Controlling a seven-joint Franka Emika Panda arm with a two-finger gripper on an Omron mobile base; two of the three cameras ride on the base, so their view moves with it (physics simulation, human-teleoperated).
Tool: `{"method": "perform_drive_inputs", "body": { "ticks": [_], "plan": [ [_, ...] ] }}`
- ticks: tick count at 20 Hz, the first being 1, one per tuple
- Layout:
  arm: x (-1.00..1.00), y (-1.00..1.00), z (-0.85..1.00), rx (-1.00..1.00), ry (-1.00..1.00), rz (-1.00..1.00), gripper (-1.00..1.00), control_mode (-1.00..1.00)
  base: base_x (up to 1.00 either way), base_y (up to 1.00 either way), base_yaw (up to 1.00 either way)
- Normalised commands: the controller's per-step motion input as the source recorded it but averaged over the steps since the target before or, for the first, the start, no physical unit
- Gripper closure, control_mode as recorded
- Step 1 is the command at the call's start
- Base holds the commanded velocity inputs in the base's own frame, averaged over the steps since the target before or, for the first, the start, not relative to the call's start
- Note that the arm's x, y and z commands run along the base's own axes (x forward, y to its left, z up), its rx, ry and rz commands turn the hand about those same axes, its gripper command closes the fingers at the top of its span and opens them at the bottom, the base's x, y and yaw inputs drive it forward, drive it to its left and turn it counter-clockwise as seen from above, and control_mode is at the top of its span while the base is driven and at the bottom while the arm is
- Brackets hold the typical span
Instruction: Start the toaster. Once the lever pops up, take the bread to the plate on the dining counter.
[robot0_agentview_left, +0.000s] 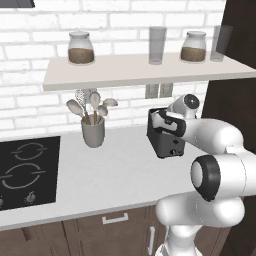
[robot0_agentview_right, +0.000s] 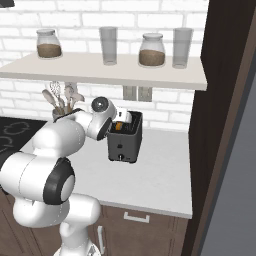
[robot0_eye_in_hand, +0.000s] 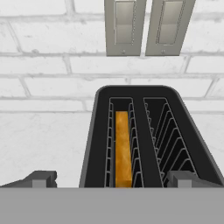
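While the gripper (robot0_eye_in_hand: 109, 178) hangs wide open and empty over the toaster (robot0_eye_in_hand: 144, 131) at frame centre, the bread (robot0_eye_in_hand: 123, 148) sits deep in the left slot (edge up); fingers may strike the rim.

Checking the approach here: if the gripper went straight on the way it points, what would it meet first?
Probably the toaster, near its top with the bread in one slot; the gripper looks open astride it, though depth is unclear.
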Motion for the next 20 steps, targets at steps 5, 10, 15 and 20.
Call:
{"method": "perform_drive_inputs", "body": {
  "ticks": [5,10,15,20],
  "plan": [
    [0.0,0.0,0.0,0.0,0.0,0.0,-1.0,-1.0,0.0,0.0,0.0],
    [0.0,0.0,0.0,0.0,0.0,0.0,-1.0,-1.0,0.0,0.0,0.0],
    [0.0,0.0,0.0,0.0,0.0,0.0,-1.0,-1.0,0.0,0.0,0.0],
    [0.0,0.0,0.0,0.0,0.0,0.0,-1.0,-1.0,0.0,0.0,0.0]
  ]
}}
